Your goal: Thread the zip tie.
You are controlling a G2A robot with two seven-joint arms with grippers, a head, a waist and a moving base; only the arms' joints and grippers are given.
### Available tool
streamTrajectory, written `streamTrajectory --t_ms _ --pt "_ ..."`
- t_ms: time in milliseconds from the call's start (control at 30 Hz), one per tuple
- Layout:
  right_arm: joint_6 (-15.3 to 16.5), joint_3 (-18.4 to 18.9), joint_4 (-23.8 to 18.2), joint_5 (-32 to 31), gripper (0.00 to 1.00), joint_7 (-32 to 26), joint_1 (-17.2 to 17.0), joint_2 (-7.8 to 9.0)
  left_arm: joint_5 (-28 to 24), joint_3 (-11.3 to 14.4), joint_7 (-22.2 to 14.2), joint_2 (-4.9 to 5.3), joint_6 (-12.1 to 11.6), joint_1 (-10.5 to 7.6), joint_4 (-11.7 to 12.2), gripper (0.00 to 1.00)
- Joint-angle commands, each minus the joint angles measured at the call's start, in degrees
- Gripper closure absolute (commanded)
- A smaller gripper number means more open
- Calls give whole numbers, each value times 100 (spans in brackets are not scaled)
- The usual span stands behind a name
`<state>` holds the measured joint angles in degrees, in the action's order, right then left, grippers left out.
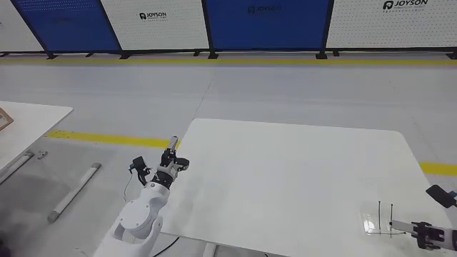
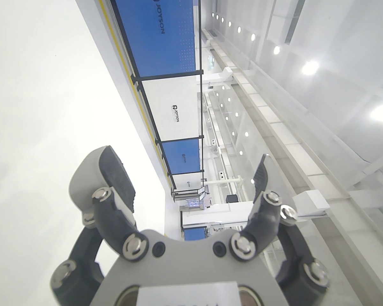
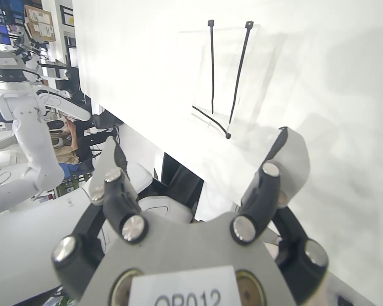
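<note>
Blue and white pegboard panels (image 1: 153,14) close off the back of the hall, with a yellow line (image 1: 250,61) on the floor at their foot. From the top view, the white table (image 1: 285,185) takes the middle of the frame. The left claw (image 1: 172,144) sits at the table's left edge, well apart from the work. At the lower right, the right claw (image 1: 400,227) is just beside the zip ties (image 1: 379,218), which show as thin black lines on a clear sheet (image 1: 370,223).

On the left wrist view, my left claw (image 2: 191,176) is spread wide with nothing between its pads. Bare table (image 2: 35,97) fills the left of the frame.

On the right wrist view, my right claw (image 3: 199,148) is also wide and empty, aimed at the ties in the upper middle. I count three on the clear sheet (image 3: 191,65), close to the table's edge. Two lie side by side with their heads toward the top of the frame. A crosswise tie (image 3: 210,120) lies just past their tails, with its head nearest the claw.

I expect these to be very light, springy and slick. They lie flat on a smooth sheet, so they are likely to skate away under a pinch. I would take one by its thicker head end and save the other claw for the tail, gripping close to the tip so the strap does not bow while being fed in.
</note>
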<state>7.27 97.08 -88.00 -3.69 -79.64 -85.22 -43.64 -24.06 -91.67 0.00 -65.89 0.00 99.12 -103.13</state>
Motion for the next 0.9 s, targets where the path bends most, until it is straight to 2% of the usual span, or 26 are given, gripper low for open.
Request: streamTrajectory --t_ms 0,200,300,433,867 --pt "-1 0 0 0 0 0 -1 0 0 0 0 0 0 0 0 0" --pt "8 -15 50 129 0 95 -24 -7 0 0 0 0 0 0 0 0" --pt "64 65 241 570 0 0 -2 8 0 0 0 0 0 0 0 0" --pt "-509 -186 265 512 0 0 126 149 0 0 0 0 0 0 0 0" --pt "-542 -204 266 501 0 0 142 161 0 0 0 0 0 0 0 0"
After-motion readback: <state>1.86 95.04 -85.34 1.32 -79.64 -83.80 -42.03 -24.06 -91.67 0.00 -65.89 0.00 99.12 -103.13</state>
